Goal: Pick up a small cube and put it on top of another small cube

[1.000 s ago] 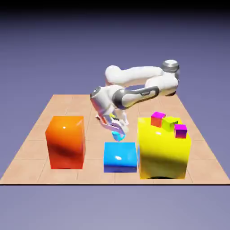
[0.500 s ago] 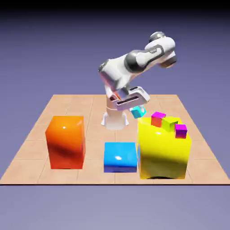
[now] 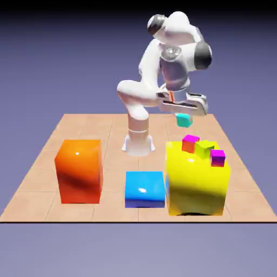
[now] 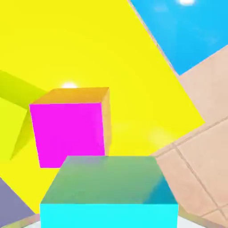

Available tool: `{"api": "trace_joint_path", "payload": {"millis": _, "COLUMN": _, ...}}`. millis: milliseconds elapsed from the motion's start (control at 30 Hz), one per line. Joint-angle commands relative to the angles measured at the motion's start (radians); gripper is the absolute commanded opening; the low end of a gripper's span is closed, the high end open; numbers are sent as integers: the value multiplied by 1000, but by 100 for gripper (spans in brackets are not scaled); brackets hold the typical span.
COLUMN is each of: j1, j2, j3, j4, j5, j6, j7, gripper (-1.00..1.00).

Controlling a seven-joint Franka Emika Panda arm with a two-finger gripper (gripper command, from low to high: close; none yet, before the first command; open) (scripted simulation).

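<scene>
My gripper (image 3: 183,117) is shut on the small cyan cube (image 3: 183,120), holding it in the air just above and behind the big yellow block (image 3: 197,181). In the hand view this cyan cube (image 4: 109,193) fills the bottom and hides the finger tips. Right beyond it sits a small magenta cube (image 4: 67,130) on the yellow block's top (image 4: 89,44). In the exterior view that magenta cube (image 3: 190,143) lies a little below the held cube, with a yellow-green cube (image 3: 204,148) and another magenta cube (image 3: 217,157) beside it.
A big orange block (image 3: 79,171) stands at the exterior view's left and a lower blue block (image 3: 145,189) in the middle front, also seen as the blue block (image 4: 187,31) in the hand view. The robot base (image 3: 137,142) stands behind.
The arm has risen from low behind the blue block and swung toward the exterior view's right, carrying the cyan cube up over the yellow block's back edge.
</scene>
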Motion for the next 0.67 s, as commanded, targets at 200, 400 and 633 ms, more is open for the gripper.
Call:
{"api": "trace_joint_path", "payload": {"millis": 200, "j1": 144, "j2": 119, "j3": -65, "j4": 44, "j5": -162, "j6": 133, "j7": 181, "gripper": -100}}
{"api": "trace_joint_path", "payload": {"millis": 400, "j1": 362, "j2": 214, "j3": -217, "j4": -36, "j5": -242, "j6": 274, "j7": 255, "gripper": -100}}
{"api": "trace_joint_path", "payload": {"millis": 633, "j1": 439, "j2": 248, "j3": -272, "j4": -64, "j5": -270, "j6": 324, "j7": 282, "gripper": 100}}
